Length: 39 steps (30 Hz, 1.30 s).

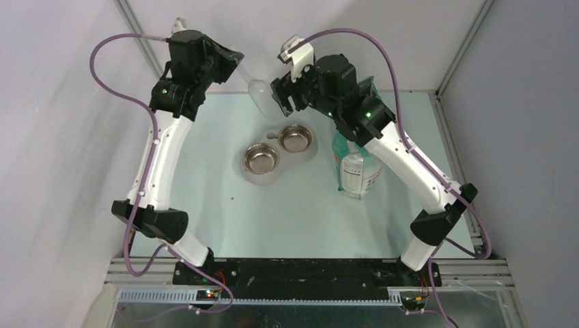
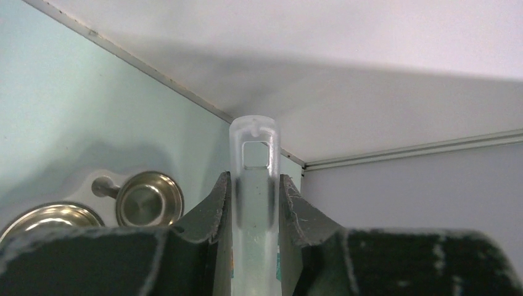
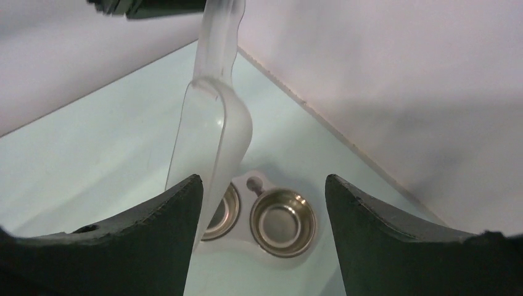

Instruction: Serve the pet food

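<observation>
L arm reaches up over the far-left corner of the counter. L jaws are clamped on the handle of the clear scoop. The L wrist view shows the handle pinched tight between both pads, its loop end sticking out past them.

The scoop hangs in the air over the far edge, between the two wrists. Its cup faces the R arm. From the R wrist view the cup looks see-through and tilts down toward the counter.

R jaws are spread wide and grip nothing. They sit just beside the scoop's cup, above the far edge, right of centre. I can't tell if there's contact.

The feeder lies mid-counter, a bit toward the far edge, w/ 2 steel bowls. One bowl sits nearer the front edge and the other nearer the far edge. Both show bare shiny steel inside, and that's also clear from the R wrist view.

The bag is toward the right edge, just beside the feeder and partly under the R arm.

Kibble can't be made out in any view: not in the scoop, not in the bowls, not on the counter. Whether it's inside the bag can't be seen.
</observation>
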Motion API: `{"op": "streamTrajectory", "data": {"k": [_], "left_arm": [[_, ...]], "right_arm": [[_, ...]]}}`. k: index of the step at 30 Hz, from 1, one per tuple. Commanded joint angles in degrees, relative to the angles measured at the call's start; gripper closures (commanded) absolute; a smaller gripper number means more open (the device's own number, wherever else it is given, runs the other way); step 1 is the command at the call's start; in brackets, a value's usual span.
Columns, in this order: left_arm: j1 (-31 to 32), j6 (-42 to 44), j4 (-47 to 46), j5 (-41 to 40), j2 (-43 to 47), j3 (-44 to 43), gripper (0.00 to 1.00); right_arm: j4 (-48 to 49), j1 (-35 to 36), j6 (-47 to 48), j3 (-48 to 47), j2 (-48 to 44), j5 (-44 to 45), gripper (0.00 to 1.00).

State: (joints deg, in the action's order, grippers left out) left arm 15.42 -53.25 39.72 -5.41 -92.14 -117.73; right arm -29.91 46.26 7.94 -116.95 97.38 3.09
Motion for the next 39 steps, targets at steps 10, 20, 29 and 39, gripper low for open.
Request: {"op": "streamTrajectory", "data": {"k": [10, 20, 29, 39], "left_arm": [[1.89, -4.99, -1.53, 0.69, 3.43, 1.15, 1.0], [1.96, -5.48, -2.44, 1.6, 4.4, 1.25, 1.0], [1.99, -6.7, -4.77, 4.71, 5.23, 3.59, 0.99], [-4.15, -0.53, -44.41, 37.9, 6.53, 15.43, 0.17]], "right_arm": [[8.05, 2.06, 6.57, -5.73, 3.38, 0.13, 0.33], [8.38, 3.78, 16.96, -0.88, 4.72, 8.2, 0.46], [9.19, 3.8, 18.87, -0.81, 5.45, 9.66, 0.98], [-1.17, -9.65, -2.0, -12.39, 6.1, -16.1, 1.0]]}}
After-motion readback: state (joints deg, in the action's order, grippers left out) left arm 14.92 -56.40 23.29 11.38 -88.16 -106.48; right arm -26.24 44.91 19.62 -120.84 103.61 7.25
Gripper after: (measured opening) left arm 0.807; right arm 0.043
